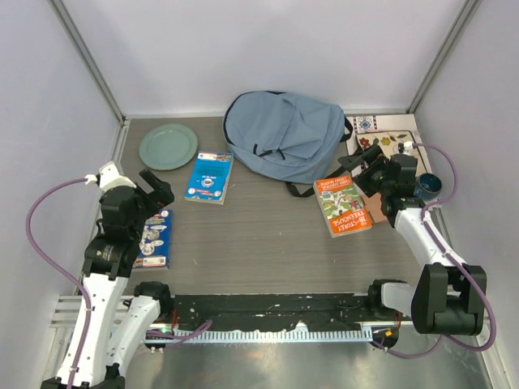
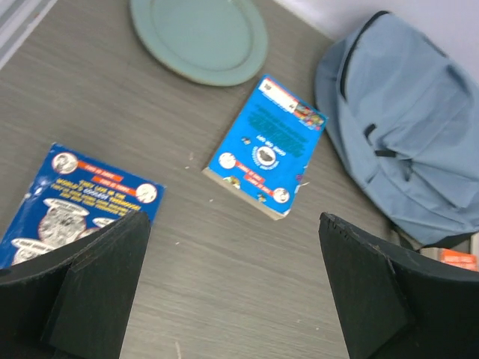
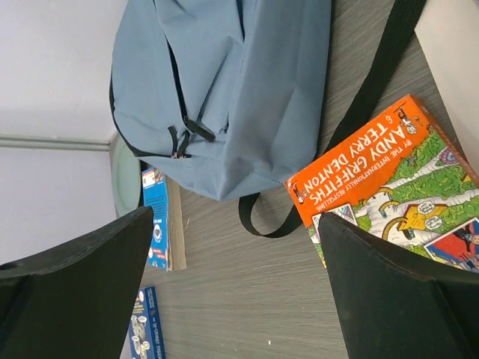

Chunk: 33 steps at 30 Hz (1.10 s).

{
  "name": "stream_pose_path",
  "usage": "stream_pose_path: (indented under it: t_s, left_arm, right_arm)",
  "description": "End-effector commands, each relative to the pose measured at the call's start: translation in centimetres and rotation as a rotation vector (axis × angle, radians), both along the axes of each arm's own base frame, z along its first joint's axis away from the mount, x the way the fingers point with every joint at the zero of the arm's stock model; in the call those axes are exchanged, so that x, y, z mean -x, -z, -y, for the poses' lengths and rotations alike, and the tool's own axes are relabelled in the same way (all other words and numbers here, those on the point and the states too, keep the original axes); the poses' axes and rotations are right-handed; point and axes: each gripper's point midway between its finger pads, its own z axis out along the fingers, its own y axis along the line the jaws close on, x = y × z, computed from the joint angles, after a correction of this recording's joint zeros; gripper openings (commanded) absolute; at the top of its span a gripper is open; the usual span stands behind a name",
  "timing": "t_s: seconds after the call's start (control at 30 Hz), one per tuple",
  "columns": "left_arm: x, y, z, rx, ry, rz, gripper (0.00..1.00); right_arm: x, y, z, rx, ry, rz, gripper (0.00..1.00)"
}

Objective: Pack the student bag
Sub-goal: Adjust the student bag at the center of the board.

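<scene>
Student bag [image 1: 282, 134] lies on the surface [image 1: 259, 235] just ahead of the right fingers [image 1: 366, 164], zipper seemingly closed, nothing apparently packed. Right and left fingers [image 1: 156, 188] gape wide, empty. Unzipping likely comes first. Orange book [image 1: 343, 205] lies beside the right fingers; blue book [image 1: 209, 178] and plate [image 1: 168, 146] lie ahead of the left, second book [image 1: 154, 239] beneath.

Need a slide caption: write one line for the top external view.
Open left pincer and right pincer hover near light-blue backpack, three books, green plate.

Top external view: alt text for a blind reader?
A soft light-blue fabric backpack lies between an orange paperback book and a blue book beside a round green plate. The left end effector and right end effector hang open.
</scene>
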Motion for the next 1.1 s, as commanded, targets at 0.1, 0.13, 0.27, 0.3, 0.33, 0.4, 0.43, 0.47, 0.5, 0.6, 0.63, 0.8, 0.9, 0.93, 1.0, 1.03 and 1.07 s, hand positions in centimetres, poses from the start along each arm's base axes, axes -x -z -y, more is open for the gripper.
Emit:
stream_pose_path:
  t_s: [0.1, 0.13, 0.27, 0.3, 0.33, 0.4, 0.43, 0.47, 0.5, 0.6, 0.63, 0.8, 0.9, 0.93, 1.0, 1.03, 1.07]
  left_arm:
    - [0.7, 1.3, -0.3, -0.035, -0.003, -0.091, 1.00]
    - [0.2, 1.0, 0.0, -0.023, 0.010, -0.070, 1.00]
    - [-0.6, 1.9, 0.8, 0.014, 0.034, -0.077, 0.99]
    - [-0.7, 2.2, 1.0, 0.026, 0.034, -0.085, 1.00]
    - [-0.8, 2.4, 1.4, 0.040, 0.050, -0.089, 1.00]
    - [-0.8, 3.1, 1.8, 0.053, 0.067, -0.102, 1.00]
    - [-0.8, 3.7, 2.1, 0.064, 0.075, -0.111, 1.00]
    - [-0.8, 3.8, 2.2, 0.070, 0.077, -0.111, 0.99]
    - [-0.8, 4.1, 2.2, 0.076, 0.078, -0.114, 1.00]
    - [-1.2, 4.1, 2.8, 0.101, 0.095, -0.092, 1.00]
    - [-1.3, 4.1, 2.9, 0.110, 0.095, -0.091, 1.00]
    - [-1.7, 4.3, 3.8, 0.149, 0.127, -0.091, 1.00]
    - [-1.9, 4.6, 4.3, 0.171, 0.146, -0.091, 1.00]
    - [-1.9, 4.9, 4.4, 0.176, 0.150, -0.097, 1.00]
    - [-2.0, 4.9, 4.8, 0.193, 0.161, -0.094, 1.00]
    - [-2.1, 4.9, 4.9, 0.196, 0.165, -0.094, 1.00]
    - [-2.0, 4.9, 4.9, 0.199, 0.167, -0.095, 1.00]
  right_arm:
    - [-1.7, -3.4, -2.9, 0.023, -0.101, 0.109, 0.94]
    - [-1.5, -3.2, -4.4, 0.035, -0.139, 0.105, 0.94]
    - [-2.3, -1.4, -6.9, 0.060, -0.138, 0.035, 0.94]
    - [-2.4, -1.2, -7.6, 0.046, -0.146, 0.030, 0.94]
    - [-2.5, -1.1, -8.2, 0.032, -0.159, 0.031, 0.92]
    - [-2.6, -0.5, -9.8, -0.002, -0.180, 0.016, 0.90]
    - [-2.6, -0.1, -10.2, -0.006, -0.179, 0.004, 0.90]
    - [-2.4, -0.1, -11.4, -0.013, -0.197, 0.002, 0.90]
    - [-2.7, 0.4, -11.6, -0.005, -0.177, -0.008, 0.90]
    - [-2.7, 0.9, -13.0, -0.020, -0.173, -0.027, 0.89]
    - [-2.7, 1.1, -13.3, -0.018, -0.168, -0.035, 0.89]
    - [-2.5, 2.6, -14.6, -0.040, -0.120, -0.100, 0.89]
    - [-3.7, 3.2, -13.4, -0.018, -0.008, -0.080, 0.89]
    - [-4.3, 3.7, -13.2, -0.003, 0.012, -0.083, 0.89]
    - [-5.5, 3.6, -13.0, 0.038, 0.044, -0.110, 0.89]
    - [-5.9, 3.9, -13.0, 0.049, 0.053, -0.124, 0.89]
    - [-6.5, 4.6, -13.1, 0.062, 0.061, -0.143, 0.89]
